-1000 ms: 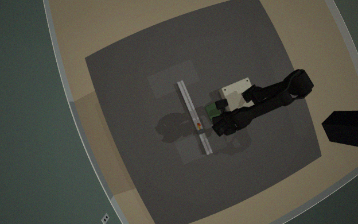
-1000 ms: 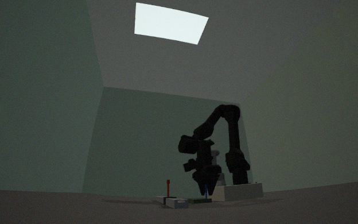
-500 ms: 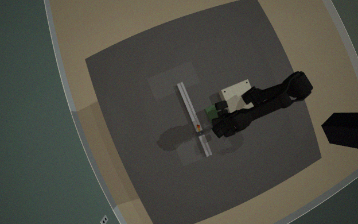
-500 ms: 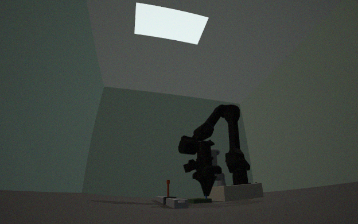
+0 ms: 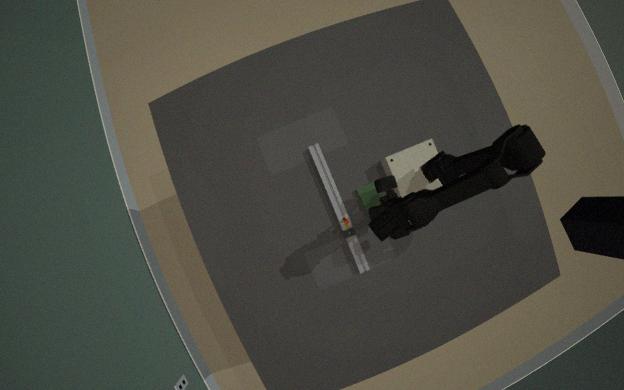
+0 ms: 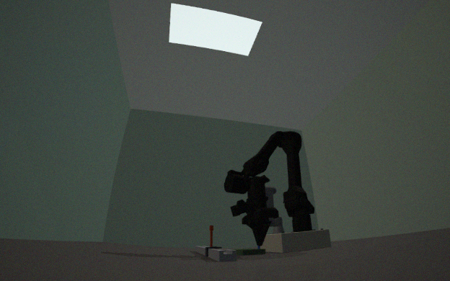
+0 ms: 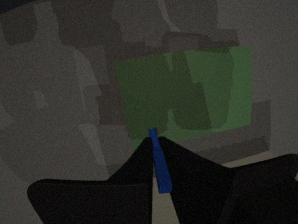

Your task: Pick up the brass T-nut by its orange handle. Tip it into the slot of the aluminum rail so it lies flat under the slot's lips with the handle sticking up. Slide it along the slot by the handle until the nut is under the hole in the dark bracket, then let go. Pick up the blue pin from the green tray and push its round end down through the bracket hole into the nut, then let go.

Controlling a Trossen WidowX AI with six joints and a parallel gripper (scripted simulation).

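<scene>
The blue pin (image 6: 259,247) (image 7: 162,172) stands near upright at the green tray (image 5: 365,194) (image 6: 246,251) (image 7: 242,85). My gripper (image 6: 259,245) (image 7: 153,143) is shut on the pin, low over the tray's edge; whether the pin's lower end still touches the tray I cannot tell. The orange handle (image 5: 345,220) (image 6: 211,237) sticks up from the aluminum rail (image 5: 327,181) (image 6: 226,256), right beside the dark bracket (image 5: 348,232) (image 6: 206,251). The brass nut is not visible, and the bracket hole cannot be made out.
The pale base block (image 5: 409,161) (image 6: 304,241) stands behind the tray, under the arm. The rail lies on the dark mat (image 5: 240,150) on the other side of the tray. The handle stands up as an obstacle near the bracket. Arm shadows fall across the rail.
</scene>
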